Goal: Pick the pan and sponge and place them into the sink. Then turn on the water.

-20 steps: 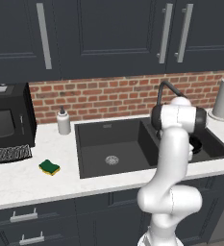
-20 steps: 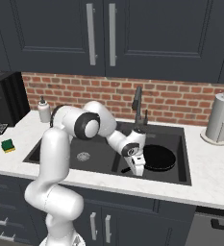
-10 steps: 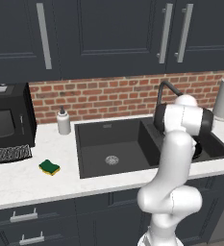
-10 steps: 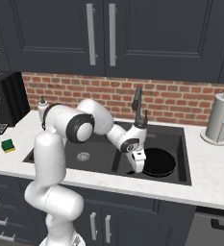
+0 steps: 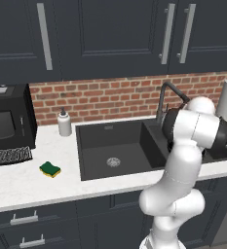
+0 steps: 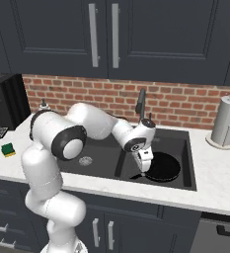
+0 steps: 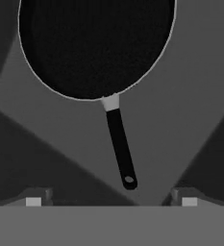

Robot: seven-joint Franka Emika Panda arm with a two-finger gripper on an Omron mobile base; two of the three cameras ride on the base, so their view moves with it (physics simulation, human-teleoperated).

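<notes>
The black pan (image 6: 164,167) lies flat in the smaller right basin of the dark sink (image 6: 187,143). My gripper (image 6: 145,165) hangs just above the pan's handle, open. In the hand view the pan (image 7: 96,45) fills the top, and its dark handle (image 7: 120,146) points down between my spread fingertips (image 7: 34,200), touching neither. The green and yellow sponge (image 5: 50,169) (image 6: 8,149) rests on the white counter left of the sink (image 5: 105,141). The dark gooseneck faucet (image 5: 169,91) (image 6: 141,103) stands behind the basins, with no water running.
A white soap dispenser (image 5: 64,122) stands at the sink's back left corner. A black appliance (image 5: 8,116) sits at the far left. A paper towel roll (image 6: 226,121) stands on the counter to the right. Dark cabinets hang above the brick wall.
The jaws have gone from shut on the pan's handle to wide open, and the pan now lies free in the right basin. The hand has drawn slightly up and back.
</notes>
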